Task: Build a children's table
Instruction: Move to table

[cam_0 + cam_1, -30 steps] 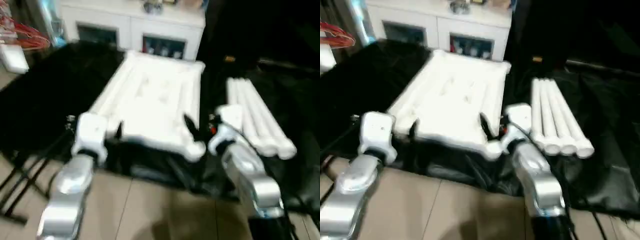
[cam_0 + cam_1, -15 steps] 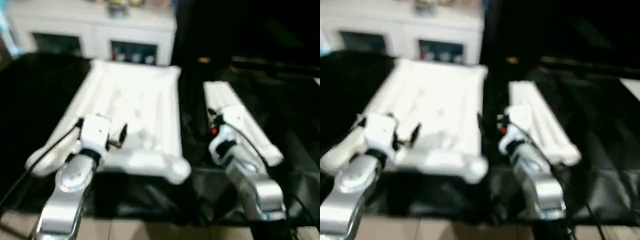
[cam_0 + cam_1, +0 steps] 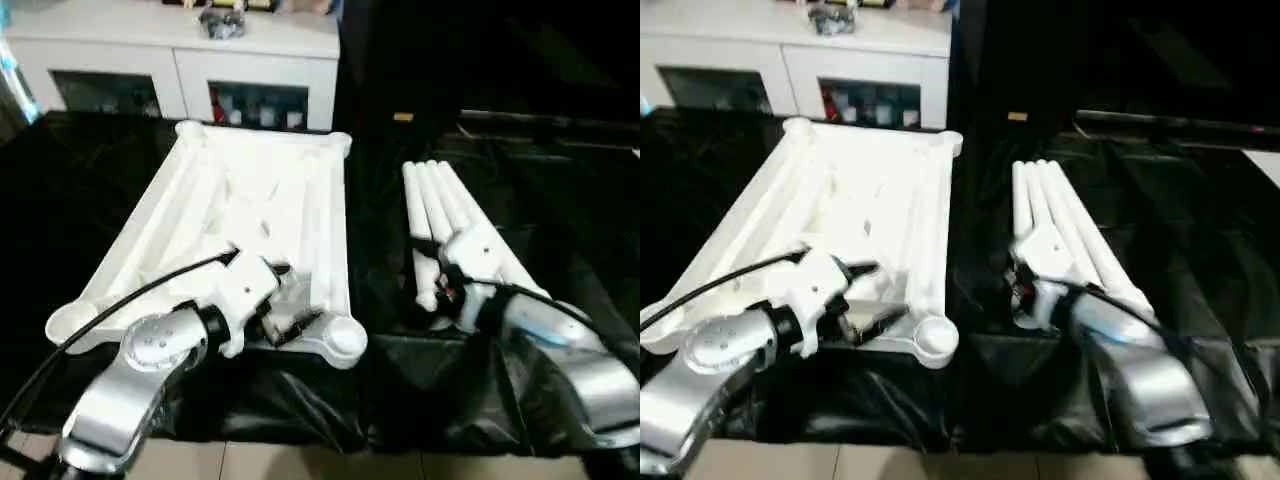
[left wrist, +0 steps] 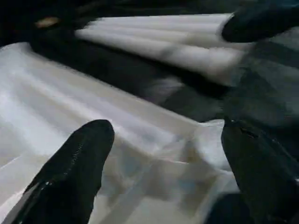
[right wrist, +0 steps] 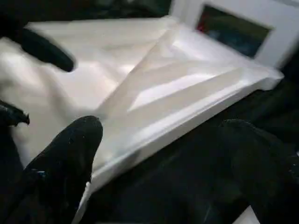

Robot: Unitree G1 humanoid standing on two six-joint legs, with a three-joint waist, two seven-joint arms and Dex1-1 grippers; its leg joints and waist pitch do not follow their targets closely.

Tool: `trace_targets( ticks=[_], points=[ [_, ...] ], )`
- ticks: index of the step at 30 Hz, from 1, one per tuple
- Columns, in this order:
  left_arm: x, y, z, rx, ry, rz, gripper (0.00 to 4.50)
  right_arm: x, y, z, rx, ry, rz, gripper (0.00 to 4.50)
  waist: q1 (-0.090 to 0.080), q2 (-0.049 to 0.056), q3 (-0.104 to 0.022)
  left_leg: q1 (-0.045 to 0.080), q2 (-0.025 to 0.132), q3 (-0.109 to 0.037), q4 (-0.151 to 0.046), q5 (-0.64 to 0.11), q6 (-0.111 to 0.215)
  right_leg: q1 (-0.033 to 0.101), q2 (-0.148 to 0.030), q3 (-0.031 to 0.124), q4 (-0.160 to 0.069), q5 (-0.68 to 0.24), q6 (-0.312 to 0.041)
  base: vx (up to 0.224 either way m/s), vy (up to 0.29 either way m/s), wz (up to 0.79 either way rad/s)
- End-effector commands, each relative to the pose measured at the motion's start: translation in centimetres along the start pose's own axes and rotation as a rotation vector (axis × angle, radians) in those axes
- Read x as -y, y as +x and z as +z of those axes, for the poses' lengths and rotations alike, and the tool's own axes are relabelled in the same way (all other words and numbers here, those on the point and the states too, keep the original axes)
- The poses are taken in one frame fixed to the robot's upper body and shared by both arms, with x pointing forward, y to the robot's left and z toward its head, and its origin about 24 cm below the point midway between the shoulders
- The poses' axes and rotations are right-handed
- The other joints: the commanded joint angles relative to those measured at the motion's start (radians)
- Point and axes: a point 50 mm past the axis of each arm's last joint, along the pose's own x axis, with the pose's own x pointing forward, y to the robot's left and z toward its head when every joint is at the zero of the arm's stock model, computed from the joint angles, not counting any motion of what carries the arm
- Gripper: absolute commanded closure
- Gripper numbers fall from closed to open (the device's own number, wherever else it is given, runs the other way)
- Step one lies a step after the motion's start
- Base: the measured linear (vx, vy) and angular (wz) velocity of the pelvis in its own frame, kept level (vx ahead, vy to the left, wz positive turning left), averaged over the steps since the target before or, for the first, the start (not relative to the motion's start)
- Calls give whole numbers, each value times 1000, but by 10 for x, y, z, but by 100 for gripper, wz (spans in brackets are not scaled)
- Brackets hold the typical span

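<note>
Left claw point(image 4: 163, 154) hung released over tabletop point(image 3: 250, 200) near corner. Right claw point(image 5: 168, 158) released too, legs point(image 3: 445, 215) under its wrist.

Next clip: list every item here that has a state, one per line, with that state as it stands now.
White plastic square tabletop: lying ribbed underside up on the black sheet, no legs in its corner sockets.
Four long white tapered tube legs: lying side by side beside the tabletop, unattached.
Left claw: open, over the tabletop's near edge, holding nothing.
Right claw: open, holding nothing.
White cabinet with glass doors: doors closed.
</note>
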Motion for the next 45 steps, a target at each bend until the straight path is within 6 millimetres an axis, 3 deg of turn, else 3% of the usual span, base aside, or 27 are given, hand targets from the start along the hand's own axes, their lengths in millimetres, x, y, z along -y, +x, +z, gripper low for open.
trace_targets(
  ticks=[1,2,3,6,12,17,21,22,25,28,29,32,33,36,37,39,41,42,44,45],
  points=[
    [3,3,-1,-18,3,-93,64,-4,-3,4,11,-21,74,0,-6,6,-35,-4,63,-21,-104,-227,8,31,-76,47,-97,-333,-184,0,0,0],
    [3,3,-2,-38,8,-115,64,-5,-5,4,0,-24,107,0,-6,7,-36,-5,64,-19,-103,-213,8,30,-75,47,-95,-316,-185,0,0,0],
    [3,3,-3,-59,14,-135,95,-7,-6,3,-10,-26,140,0,-10,6,-40,-14,66,-18,-102,-154,15,36,-75,48,-88,-234,-196,0,0,0],
    [-3,5,-11,-138,60,-146,104,-12,-10,2,-39,-37,222,0,-11,5,-45,-16,62,-13,-94,-95,37,39,-71,47,-82,-143,-215,0,0,0],
    [-11,9,-26,-289,59,-152,149,-12,-11,-1,-63,-37,256,0,-16,9,-51,-17,65,-12,-92,-37,50,42,-74,43,-73,-55,-263,0,0,0],
    [-10,-4,-32,-325,51,-210,193,-2,-8,-7,-102,-50,157,0,-24,8,-46,-17,65,-12,-95,-72,48,40,-75,42,-80,-104,-274,0,0,0],
    [-9,-14,-29,-293,52,-229,232,11,4,-9,-114,-44,12,0,-34,11,-43,-13,64,-11,-99,-121,21,33,-72,42,-84,-186,-263,0,0,0],
    [-15,-18,-22,-250,55,-182,232,15,12,-8,-104,-16,-57,0,-34,7,-45,-13,65,-10,-99,-112,19,32,-72,42,-84,-168,-265,0,0,0],
    [-22,-24,-16,-217,0,-123,232,12,21,-5,-80,17,-70,0,-34,9,-47,-15,64,-8,-96,-62,17,35,-71,42,-72,-87,-283,0,0,0],
    [-22,-30,-17,-229,-16,-127,201,10,28,-5,-78,13,-69,0,-30,12,-49,-13,64,-6,-96,-33,28,34,-69,40,-69,-37,-286,0,0,0],
    [-22,-31,-17,-234,-14,-127,195,10,31,-5,-78,11,-72,0,-28,5,-47,-16,63,-5,-97,-32,32,36,-70,40,-68,-45,-285,0,0,0],
    [-22,-34,-21,-265,-6,-111,183,11,41,-7,-91,3,-91,0,-28,9,-46,-12,63,-4,-98,-47,22,31,-70,40,-71,-75,-281,0,0,0],
    [-20,-36,-25,-287,6,-124,171,14,46,-9,-108,5,-115,0,-25,0,-46,-15,65,-5,-99,-37,19,35,-73,41,-69,-72,-274,0,0,0],
    [-19,-39,-30,-311,21,-131,154,18,51,-10,-126,10,-145,0,-27,0,-47,-14,65,-2,-99,-26,18,32,-72,42,-69,-66,-270,0,0,0],
    [-17,-38,-31,-309,10,-150,154,19,53,-11,-139,2,-154,0,-25,-7,-49,-14,65,-1,-98,-4,19,34,-71,41,-67,-38,-270,0,0,0],
    [-14,-35,-34,-319,19,-177,166,24,57,-14,-163,-6,-187,0,-24,0,-49,-12,63,1,-96,17,21,30,-70,41,-62,-3,-278,0,0,0],
    [-13,-33,-37,-338,32,-194,185,27,59,-16,-181,-9,-215,0,-24,-2,-49,-13,62,2,-95,25,23,31,-70,41,-62,8,-279,0,0,0],
    [-14,-33,-39,-348,40,-198,191,29,60,-17,-189,-18,-227,0,-22,3,-50,-14,61,3,-94,32,20,33,-71,42,-59,25,-281,0,0,0],
    [-16,-32,-41,-361,52,-194,198,31,63,-19,-205,-30,-244,0,-22,-1,-56,-17,60,3,-91,60,21,38,-69,42,-55,77,-282,0,0,0],
    [-19,-31,-43,-374,68,-186,207,31,67,-22,-219,-34,-248,0,-23,7,-55,-18,57,3,-89,75,23,35,-67,41,-54,106,-287,0,0,0]
  ],
)
